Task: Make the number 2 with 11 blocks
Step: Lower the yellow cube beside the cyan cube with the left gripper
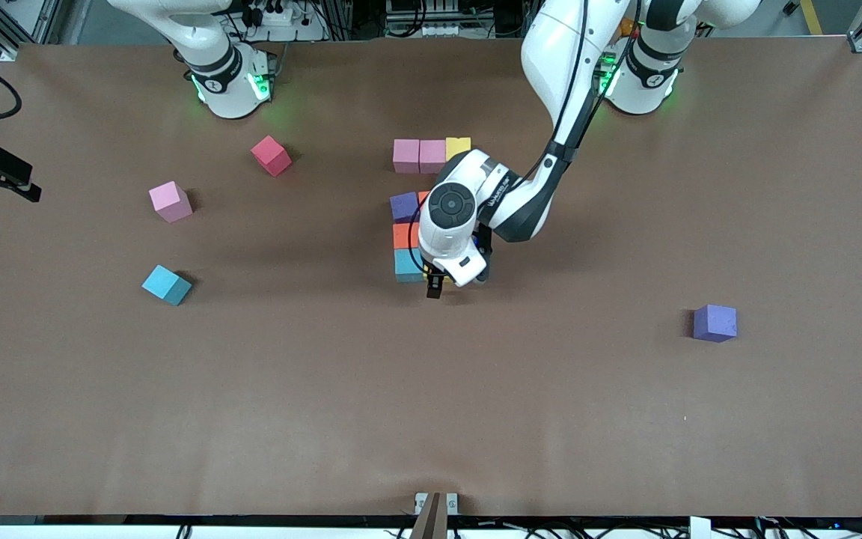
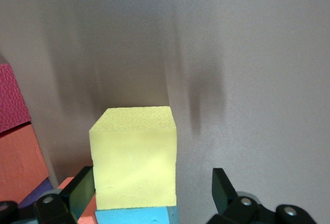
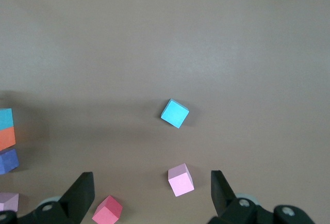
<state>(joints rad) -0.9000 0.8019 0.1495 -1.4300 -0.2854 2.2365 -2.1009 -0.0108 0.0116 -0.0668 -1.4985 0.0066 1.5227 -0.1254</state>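
A partly built number 2 lies mid-table: two pink blocks (image 1: 405, 155) and a yellow block (image 1: 458, 146) in a row, then a purple (image 1: 404, 206), an orange (image 1: 405, 235) and a teal block (image 1: 407, 264) in a column nearer the front camera. My left gripper (image 1: 436, 288) is low over the figure's near end. In the left wrist view it (image 2: 152, 193) is open around another yellow block (image 2: 135, 157) that rests beside a teal block (image 2: 134, 216); one finger is close to it, the other apart. My right gripper (image 3: 152, 195) is open and empty, high over the table.
Loose blocks lie toward the right arm's end: red (image 1: 271, 155), pink (image 1: 170, 201) and teal (image 1: 166, 284). They also show in the right wrist view as red (image 3: 107, 209), pink (image 3: 181, 179) and teal (image 3: 175, 113). A loose purple block (image 1: 714, 323) lies toward the left arm's end.
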